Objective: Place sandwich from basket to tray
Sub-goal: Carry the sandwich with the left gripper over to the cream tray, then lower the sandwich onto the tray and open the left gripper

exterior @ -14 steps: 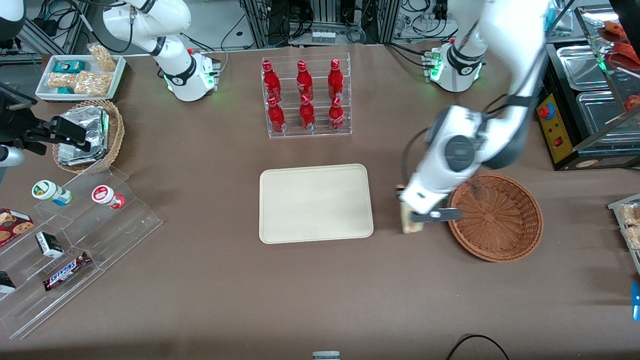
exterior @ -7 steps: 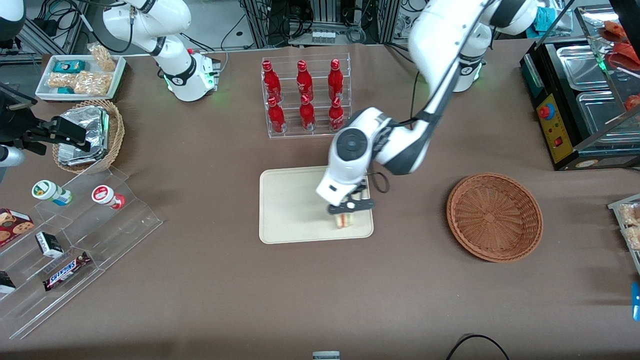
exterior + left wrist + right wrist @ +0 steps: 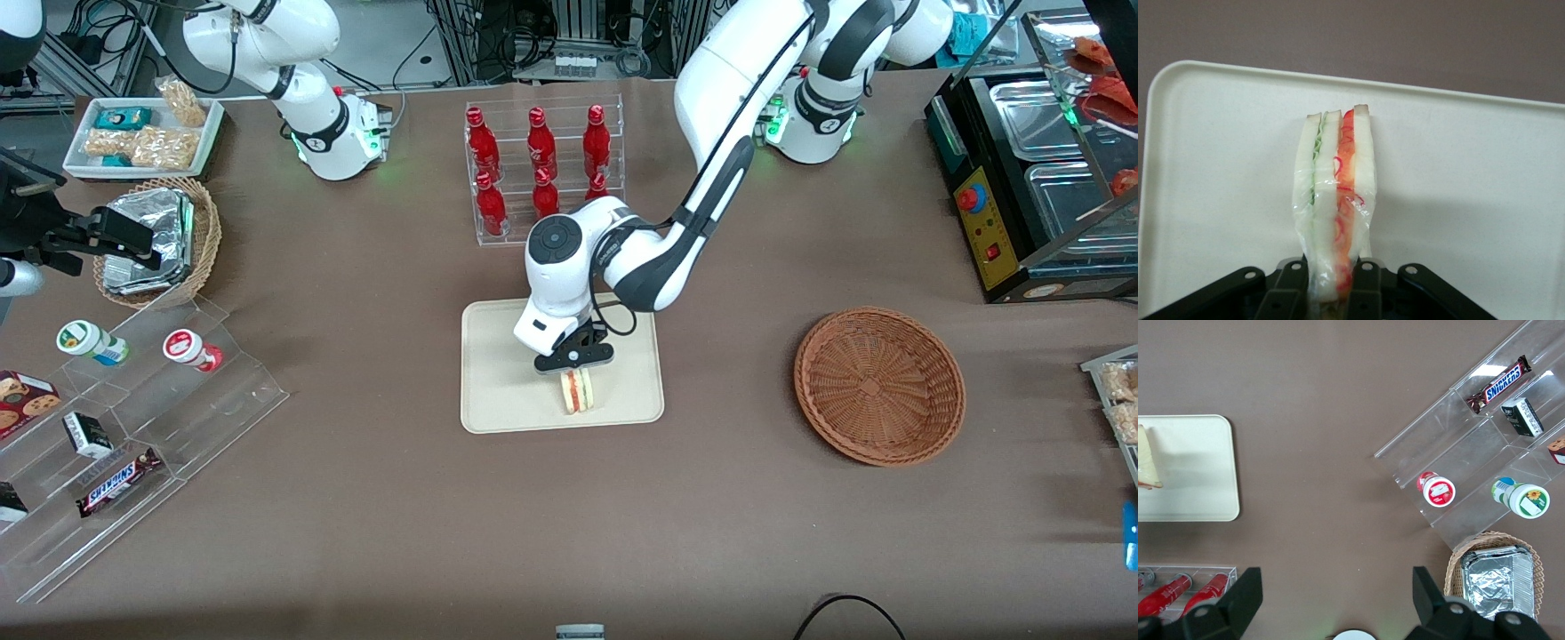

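Note:
My gripper (image 3: 574,366) (image 3: 1331,283) is shut on the sandwich (image 3: 577,391) (image 3: 1335,187), a clear-wrapped wedge of pale bread with red and green filling. I hold it over the cream tray (image 3: 498,373) (image 3: 1218,167), in the part of the tray nearer the front camera. Whether the wedge touches the tray surface I cannot tell. The reddish-brown wicker basket (image 3: 880,384) sits toward the working arm's end of the table, with nothing in it. The sandwich's pale edge (image 3: 1147,463) also shows in the right wrist view above the tray (image 3: 1198,473).
A clear rack of red bottles (image 3: 542,173) stands just farther from the front camera than the tray. A stepped acrylic shelf (image 3: 133,427) with snacks and a tan basket of foil packets (image 3: 156,240) lie toward the parked arm's end.
My gripper has carried the sandwich from beside the basket across to the tray, then a little farther over the tray toward the parked arm's end.

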